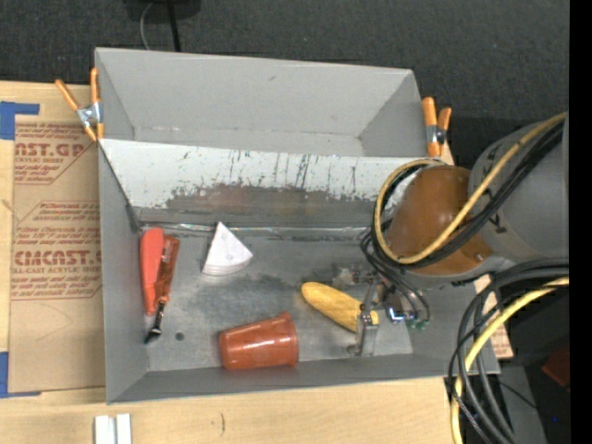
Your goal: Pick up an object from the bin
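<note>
**Dark floor, pale wood, and a grey bin with five loose things**

Black rough floor (370, 17) shows behind the bin, and a pale wooden surface (277, 414) runs along its near side. Between them stands the grey metal bin (250, 109), with sloping walls and a scratched, worn bottom.

The arm comes in from the right. Its wrist carries a round orange cover (430, 220), and black and yellow cables (379, 211) loop around this cover. Below the cover, the gripper (368, 329) is low in the right front part of the bin, close to the bottom. It stands at the right end of a yellow, banana-shaped thing (331, 305), touching it or just beside it; I cannot tell which. How far the claw is open I also cannot tell, because its parts are small and dark against the metal. I cannot see any thing clearly held in it.

The yellow thing lies flat on the bottom, right of the middle, with its long side running from upper left to lower right. Left of it and nearer the front wall, a red-orange cup (259, 342) lies on its side, with its wide mouth turned to the right. A white cone-like piece (225, 251) rests further back, left of the middle. Along the left wall lie a long red thing and, beside it, a long orange-red tool (154, 276) with a dark tip pointing to the front. These four things lie well apart from the gripper.
</note>
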Motion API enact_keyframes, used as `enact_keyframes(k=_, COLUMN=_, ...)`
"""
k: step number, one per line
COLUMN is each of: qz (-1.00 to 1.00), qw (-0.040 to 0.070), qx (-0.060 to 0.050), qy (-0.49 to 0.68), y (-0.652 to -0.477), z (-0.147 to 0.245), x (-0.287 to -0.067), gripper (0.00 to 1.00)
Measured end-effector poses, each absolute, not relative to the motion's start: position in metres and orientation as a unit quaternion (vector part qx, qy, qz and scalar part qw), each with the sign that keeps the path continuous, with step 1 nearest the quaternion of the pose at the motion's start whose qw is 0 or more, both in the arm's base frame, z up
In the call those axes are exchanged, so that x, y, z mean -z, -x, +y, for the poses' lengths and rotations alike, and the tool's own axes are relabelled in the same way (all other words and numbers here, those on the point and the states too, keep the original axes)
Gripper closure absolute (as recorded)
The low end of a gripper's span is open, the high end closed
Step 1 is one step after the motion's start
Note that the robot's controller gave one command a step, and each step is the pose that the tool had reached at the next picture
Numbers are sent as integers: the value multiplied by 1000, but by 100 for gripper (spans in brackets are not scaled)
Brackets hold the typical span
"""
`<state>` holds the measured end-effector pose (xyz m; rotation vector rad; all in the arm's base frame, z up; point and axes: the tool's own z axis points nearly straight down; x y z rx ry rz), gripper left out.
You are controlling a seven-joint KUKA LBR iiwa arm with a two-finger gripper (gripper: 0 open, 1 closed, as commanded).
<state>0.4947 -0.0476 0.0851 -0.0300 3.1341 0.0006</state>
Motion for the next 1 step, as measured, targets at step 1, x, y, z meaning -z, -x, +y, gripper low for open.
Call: enact_keyframes(k=1, qz=999, qw=4, qx=-1, qy=-43, y=-481, z=-54, x=-79, gripper=100)
